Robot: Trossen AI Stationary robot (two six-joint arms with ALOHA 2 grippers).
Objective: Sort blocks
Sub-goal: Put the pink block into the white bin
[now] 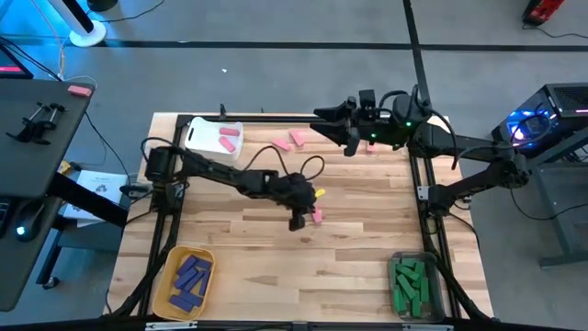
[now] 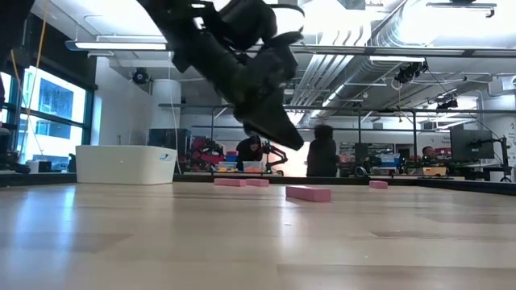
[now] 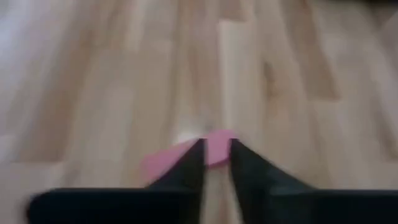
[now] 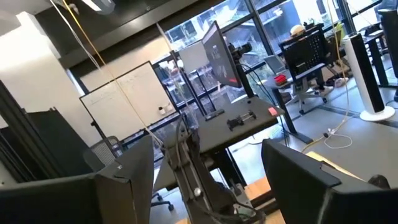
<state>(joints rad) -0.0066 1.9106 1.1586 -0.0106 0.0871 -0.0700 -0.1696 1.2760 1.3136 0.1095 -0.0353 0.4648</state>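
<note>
The left gripper (image 1: 300, 221) hangs near the middle of the table (image 1: 367, 248), fingers nearly closed and empty, their tips over the pink block (image 3: 180, 158) lying beside them. Risk: with so narrow a gap the fingertips (image 3: 189, 165) may land on top of the block and push it aside. The right gripper (image 1: 352, 140) waits at the far edge, fingers spread, holding nothing. Count: four pink blocks loose on the table, two in the white bin (image 1: 202, 131); purple blocks fill the yellow bin (image 1: 170, 267), green ones the clear bin (image 1: 397, 267).

The left arm reaches across the table's middle, its left gripper (image 1: 302, 221) pointed down just above the tabletop, fingers (image 3: 186, 171) a narrow gap apart. The right arm waits folded at the far edge, its right gripper (image 1: 328, 118) raised, fingers spread wide.
</note>
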